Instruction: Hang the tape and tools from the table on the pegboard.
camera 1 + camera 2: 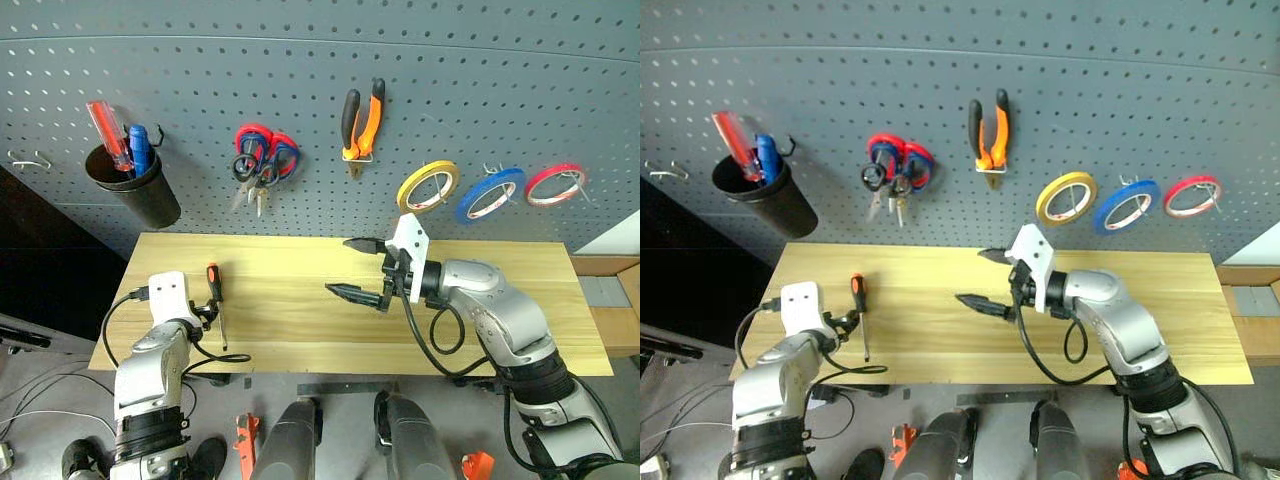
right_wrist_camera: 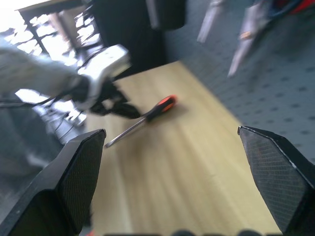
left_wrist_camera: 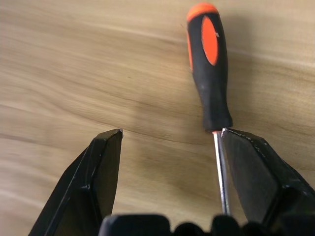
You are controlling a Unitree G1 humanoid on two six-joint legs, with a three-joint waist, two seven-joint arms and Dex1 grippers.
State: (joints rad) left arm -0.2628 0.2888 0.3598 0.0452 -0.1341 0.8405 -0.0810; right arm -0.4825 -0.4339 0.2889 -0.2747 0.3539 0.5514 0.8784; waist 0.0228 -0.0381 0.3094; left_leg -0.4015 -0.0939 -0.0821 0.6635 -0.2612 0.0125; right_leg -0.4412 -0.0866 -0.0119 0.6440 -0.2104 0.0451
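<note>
**Screwdriver on the worktop, the rest hung**

Grey-blue pegboard fills the wall behind a light wooden worktop.

On the pegboard, from the robot's left to right: a black cup holding a red and a blue screwdriver; red-and-blue-handled scissors with small black-handled scissors hung on the same spot in front of them; pliers with one black and one orange handle, hanging nose down; then three tape rings in a row, yellow, blue tape and red, each on a wire hook.

One screwdriver with an orange-and-black handle lies flat on the worktop near its left end, handle toward the pegboard, slim metal shaft pointing to the front edge.

Left gripper sits low over the front left edge of the worktop, just at the screwdriver. Its jaws are released and spread. In the left wrist view, the shaft lies between them, right beside one finger, with the handle reaching out beyond the tips. Nothing is clasped.

Right gripper hovers above the middle of the worktop, pointing toward the robot's left. Its jaws are released, spread wide, and empty.
</note>
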